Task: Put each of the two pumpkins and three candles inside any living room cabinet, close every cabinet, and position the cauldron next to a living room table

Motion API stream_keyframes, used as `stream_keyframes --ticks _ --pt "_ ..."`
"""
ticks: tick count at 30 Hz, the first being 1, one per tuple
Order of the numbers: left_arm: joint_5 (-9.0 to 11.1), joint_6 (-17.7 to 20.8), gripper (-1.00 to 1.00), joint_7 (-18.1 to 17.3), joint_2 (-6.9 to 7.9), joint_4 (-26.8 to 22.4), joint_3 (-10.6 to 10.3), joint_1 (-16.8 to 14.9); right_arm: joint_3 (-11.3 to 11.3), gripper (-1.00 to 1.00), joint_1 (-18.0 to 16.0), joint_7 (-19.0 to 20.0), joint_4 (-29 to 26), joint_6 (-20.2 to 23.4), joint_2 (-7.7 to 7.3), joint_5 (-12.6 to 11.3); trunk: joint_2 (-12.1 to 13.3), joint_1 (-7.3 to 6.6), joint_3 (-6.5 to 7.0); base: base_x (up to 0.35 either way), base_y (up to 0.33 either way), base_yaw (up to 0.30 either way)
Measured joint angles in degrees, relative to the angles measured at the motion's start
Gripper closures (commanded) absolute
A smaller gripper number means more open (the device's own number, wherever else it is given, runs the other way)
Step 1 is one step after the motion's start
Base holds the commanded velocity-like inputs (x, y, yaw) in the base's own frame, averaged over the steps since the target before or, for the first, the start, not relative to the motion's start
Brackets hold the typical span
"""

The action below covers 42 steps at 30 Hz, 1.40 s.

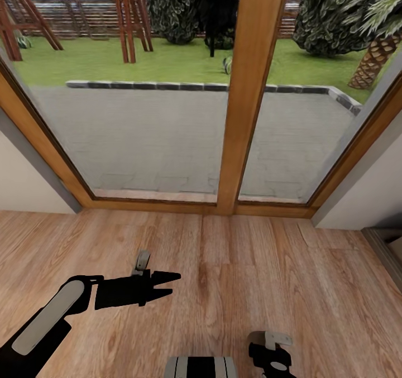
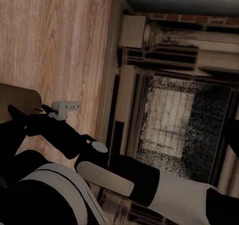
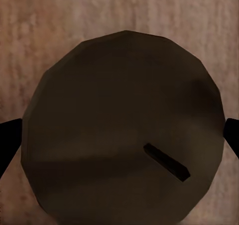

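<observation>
The floor (image 1: 234,288) is light brown wood with a plank pattern and darker grain lines. The window frame (image 1: 248,93) is warm orange-brown wood, and the walls (image 1: 25,182) beside it are off-white with grey edges. Outside, the paving (image 1: 151,138) is grey with a fine brick pattern, edged by dark grey stones; the grass (image 1: 167,65) is bright green and the bushes (image 1: 178,4) are very dark green. The left pincer (image 1: 170,285) is black, its arm (image 1: 47,316) black with a light grey panel. In the right wrist view, a dark brown round shape (image 3: 122,130) carries a small black bar.
</observation>
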Motion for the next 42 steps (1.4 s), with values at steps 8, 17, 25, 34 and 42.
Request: stream_keyframes --ticks 8,17,25,34,42 --pt "0.0 0.0 -1.0 0.0 0.0 0.0 0.0 0.0 -0.1 1.0 0.0 0.1 0.0 -0.4 0.17 -0.1 0.0 0.0 0.0 0.0 0.0 0.0" --pt "0.0 0.0 -1.0 0.0 -0.02 0.0 0.0 0.0 -0.2 1.0 0.0 0.1 0.0 -0.4 0.15 -0.1 0.0 0.0 0.0 0.0 0.0 0.0" --pt "0.0 0.0 -1.0 0.0 -0.01 0.0 0.1 0.0 -0.3 1.0 0.0 1.9 0.0 0.4 0.18 0.0 0.0 -0.08 0.66 0.0 0.0 0.0" --pt "0.0 0.0 -1.0 0.0 0.0 0.0 0.1 0.0 -0.2 1.0 0.0 1.9 0.0 0.4 0.19 0.0 0.0 -0.08 0.66 0.0 0.0 0.0" --pt "0.0 0.0 -1.0 0.0 0.0 0.0 0.1 0.0 -0.6 1.0 0.1 4.3 0.0 0.4 0.13 -1.2 0.2 -0.27 2.42 0.0 0.0 0.0"
